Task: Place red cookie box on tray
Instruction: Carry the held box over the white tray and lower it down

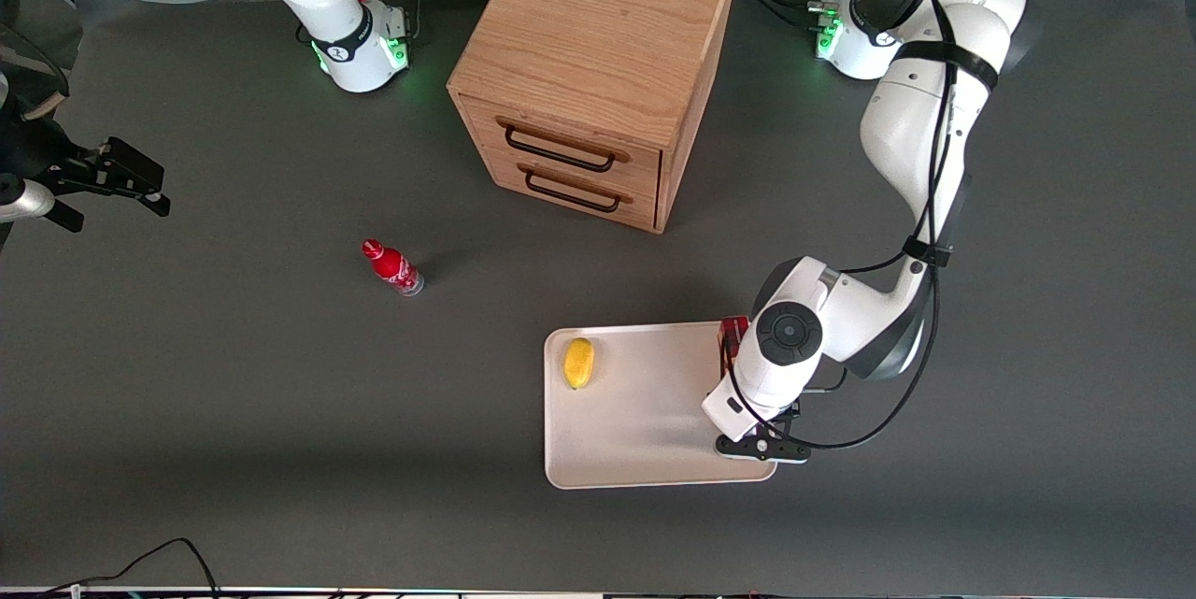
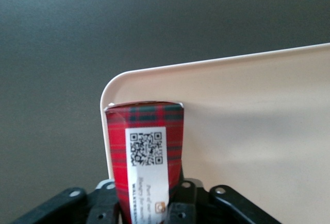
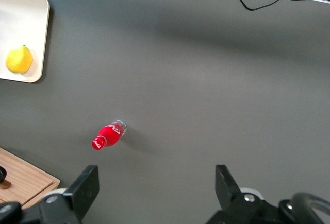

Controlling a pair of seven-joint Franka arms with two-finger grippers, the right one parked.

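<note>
The red cookie box [image 2: 147,131] is dark red plaid with a white QR label. It sits between my left gripper's fingers [image 2: 183,201], and its free end is at a rounded corner of the tray [image 2: 258,105]. In the front view only the box's end [image 1: 733,330] shows past the arm, at the edge of the tray [image 1: 645,431] toward the working arm's end. My left gripper [image 1: 747,393] is shut on the box, low over that edge; I cannot tell whether the box rests on the tray.
A yellow lemon [image 1: 578,363] lies in the tray near the edge toward the parked arm. A small red bottle [image 1: 392,267] lies on the grey table toward the parked arm's end. A wooden two-drawer cabinet [image 1: 598,66] stands farther from the front camera.
</note>
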